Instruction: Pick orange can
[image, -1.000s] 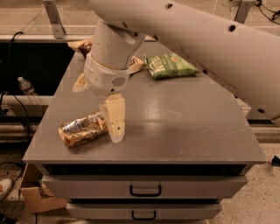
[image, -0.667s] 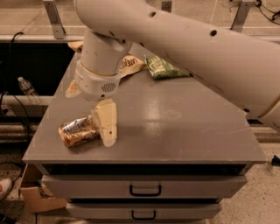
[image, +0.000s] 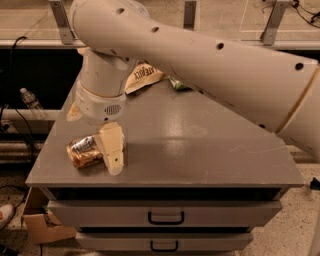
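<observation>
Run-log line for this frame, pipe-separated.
task: pick orange can | end effector: low, right beside orange can, near front edge of table | orange can: lying on table, not lifted

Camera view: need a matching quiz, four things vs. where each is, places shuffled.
Things
1. orange can
2. hand
3. brown chip bag
4. water bottle

Places
A. off the table, beyond its left edge in the picture
B. at the back of the table, partly hidden behind the arm
C. lying on its side near the table's front-left corner
D. down at tabletop level, close beside the can, on the side toward the table's middle

Pairs: 1-C, 2-D, 3-B, 4-A
</observation>
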